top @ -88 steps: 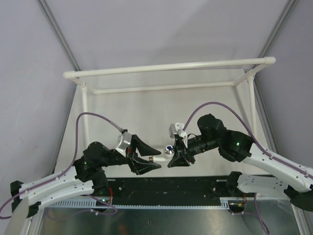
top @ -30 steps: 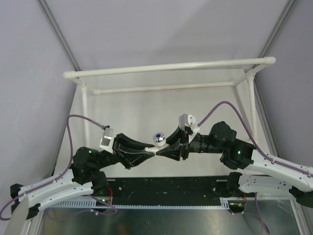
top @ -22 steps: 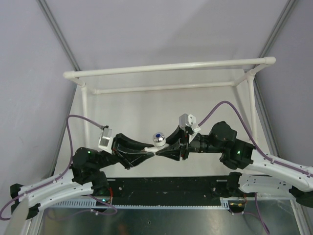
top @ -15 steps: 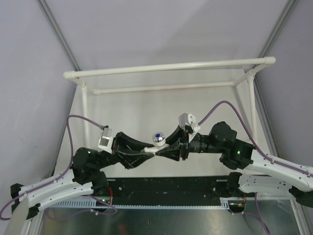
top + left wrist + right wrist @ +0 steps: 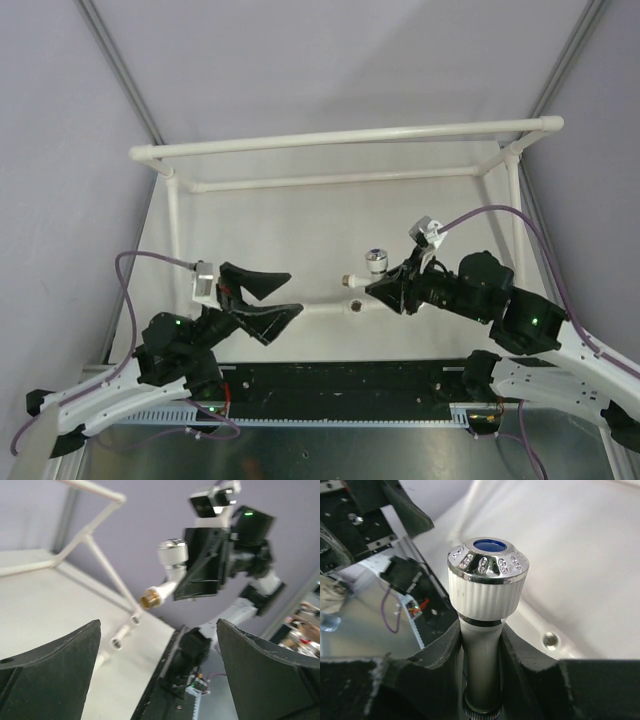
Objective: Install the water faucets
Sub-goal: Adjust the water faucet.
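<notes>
Right hand [image 5: 373,289] grips 1 faucet [image 5: 375,260] — aloft; left hand [image 5: 292,292] gapes wide.

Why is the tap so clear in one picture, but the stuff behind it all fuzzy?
Right wrist view: the faucet is close and in focus, glints on its shiny ring, the table behind soft. Left wrist view: the faucet is slightly blurred. Top view: even light, all sharp.

Nothing legible anywhere, no words, brands or numbers. Only tiny raised marks round the chrome knob rim of the tap [image 5: 485,605], too small to read.
</notes>
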Controlling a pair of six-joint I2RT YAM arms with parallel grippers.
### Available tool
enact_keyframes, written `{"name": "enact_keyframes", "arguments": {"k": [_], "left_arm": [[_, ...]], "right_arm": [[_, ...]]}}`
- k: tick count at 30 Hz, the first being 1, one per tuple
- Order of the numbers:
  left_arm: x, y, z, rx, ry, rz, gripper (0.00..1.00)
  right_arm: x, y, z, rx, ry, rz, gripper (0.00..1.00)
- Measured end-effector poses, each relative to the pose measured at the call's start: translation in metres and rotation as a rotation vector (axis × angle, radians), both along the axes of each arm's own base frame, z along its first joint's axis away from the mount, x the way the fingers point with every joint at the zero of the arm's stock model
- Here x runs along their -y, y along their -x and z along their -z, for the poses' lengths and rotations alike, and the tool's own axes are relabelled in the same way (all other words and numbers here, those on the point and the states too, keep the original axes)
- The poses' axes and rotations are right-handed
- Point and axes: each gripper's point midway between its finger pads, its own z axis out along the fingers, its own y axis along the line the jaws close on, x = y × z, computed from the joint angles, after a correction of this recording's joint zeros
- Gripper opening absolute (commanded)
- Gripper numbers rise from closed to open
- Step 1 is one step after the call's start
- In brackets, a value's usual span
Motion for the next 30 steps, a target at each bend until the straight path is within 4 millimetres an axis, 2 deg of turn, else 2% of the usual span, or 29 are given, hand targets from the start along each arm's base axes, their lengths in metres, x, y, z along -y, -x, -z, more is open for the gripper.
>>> {"name": "enact_keyframes", "arguments": {"k": [2, 7, 12, 16, 20, 23, 30], "left_arm": [[-0.003, -0.014, 0.016, -0.052, -0.042, -0.072, 1.0], [-0.006, -0.046, 0.072, -0.187, -0.213, -0.214, 1.0], [0.001, -0.062, 0.132, -0.299, -0.415, -0.273, 1.0], [0.007, -0.066, 0.169, -0.353, -0.544, -0.283, 1.0], [0.007, -0.066, 0.195, -0.379, -0.609, -0.286, 1.0], [0.006, -0.066, 0.2, -0.38, -0.608, -0.288, 1.0], [0.002, -0.068, 0.226, -0.407, -0.651, -0.312, 1.0]], "right_arm": [[0.012, -0.005, 0.015, -0.04, 0.059, 0.057, 0.0], [0.031, -0.016, 0.054, -0.154, 0.276, 0.163, 0.0], [0.044, -0.026, 0.084, -0.246, 0.544, 0.234, 0.0], [0.046, -0.029, 0.1, -0.258, 0.679, 0.228, 0.0], [0.05, -0.032, 0.11, -0.219, 0.766, 0.208, 0.0], [0.048, -0.038, 0.116, -0.17, 0.832, 0.198, 0.0], [0.023, -0.039, 0.137, -0.045, 0.956, 0.116, 0.0]]}}
